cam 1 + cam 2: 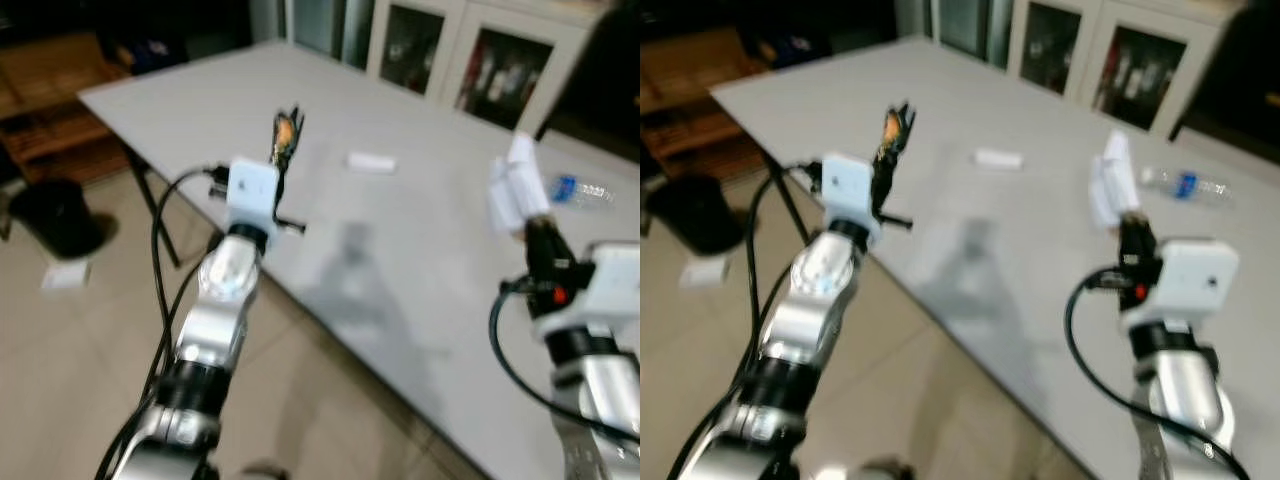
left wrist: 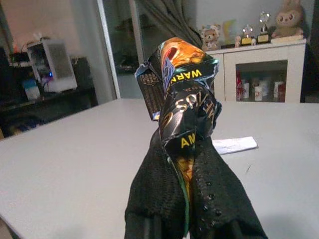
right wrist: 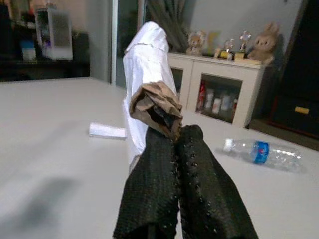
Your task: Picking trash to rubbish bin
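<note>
Grey table (image 1: 420,270) sat under both raised arms. Left gripper (image 2: 187,164) was clamped tight on a crumpled snack wrapper (image 2: 184,99); right gripper (image 3: 174,149) pinched white paper trash (image 3: 147,59). A plastic bottle (image 3: 264,152) and small white scrap (image 1: 371,162) lay on the tabletop.

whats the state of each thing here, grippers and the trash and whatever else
left gripper: shut on the wrapper, raised above the table edge
wrapper: crumpled, held upright
right gripper: shut on the paper, raised over the table
paper: white with a brown crumpled piece, off the table
bottle: lying on its side on the table
white packet: lying flat on the table
table: grey top
bin: standing on the floor
</note>
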You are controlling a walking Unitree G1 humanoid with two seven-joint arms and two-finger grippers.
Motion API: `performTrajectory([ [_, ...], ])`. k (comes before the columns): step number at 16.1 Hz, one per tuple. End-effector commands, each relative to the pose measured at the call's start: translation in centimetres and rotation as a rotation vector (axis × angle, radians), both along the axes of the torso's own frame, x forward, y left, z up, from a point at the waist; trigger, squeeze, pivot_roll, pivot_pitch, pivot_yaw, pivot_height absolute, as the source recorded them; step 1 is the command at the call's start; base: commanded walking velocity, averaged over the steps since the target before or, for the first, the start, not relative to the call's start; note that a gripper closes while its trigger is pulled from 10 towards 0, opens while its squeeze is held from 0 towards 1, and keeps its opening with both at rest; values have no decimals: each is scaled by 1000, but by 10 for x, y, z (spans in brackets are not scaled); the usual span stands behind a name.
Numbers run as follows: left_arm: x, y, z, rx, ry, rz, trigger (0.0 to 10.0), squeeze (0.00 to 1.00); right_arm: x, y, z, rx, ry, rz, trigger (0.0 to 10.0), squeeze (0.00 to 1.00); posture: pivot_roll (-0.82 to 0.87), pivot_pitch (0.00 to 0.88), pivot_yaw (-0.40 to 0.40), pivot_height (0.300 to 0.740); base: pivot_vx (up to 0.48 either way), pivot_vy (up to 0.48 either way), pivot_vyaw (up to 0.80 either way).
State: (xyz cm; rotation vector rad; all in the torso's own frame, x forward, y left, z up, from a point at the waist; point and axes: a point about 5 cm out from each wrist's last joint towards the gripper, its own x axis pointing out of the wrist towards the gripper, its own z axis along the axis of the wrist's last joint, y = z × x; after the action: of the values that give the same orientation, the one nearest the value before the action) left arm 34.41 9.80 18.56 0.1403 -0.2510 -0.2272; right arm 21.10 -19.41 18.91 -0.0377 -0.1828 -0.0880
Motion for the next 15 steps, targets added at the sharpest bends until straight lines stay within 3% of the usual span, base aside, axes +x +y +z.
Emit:
performTrajectory([
  [1,0,-1,0,3,7,1,0,0,0,2,3,-6,-16,4,10000,0,100,60,-19,740,0,0,800],
  [15,3,-3,-3,8,35,2,0,0,2,3,4,-10,-26,5,10000,0,92,65,-15,740,0,0,800],
])
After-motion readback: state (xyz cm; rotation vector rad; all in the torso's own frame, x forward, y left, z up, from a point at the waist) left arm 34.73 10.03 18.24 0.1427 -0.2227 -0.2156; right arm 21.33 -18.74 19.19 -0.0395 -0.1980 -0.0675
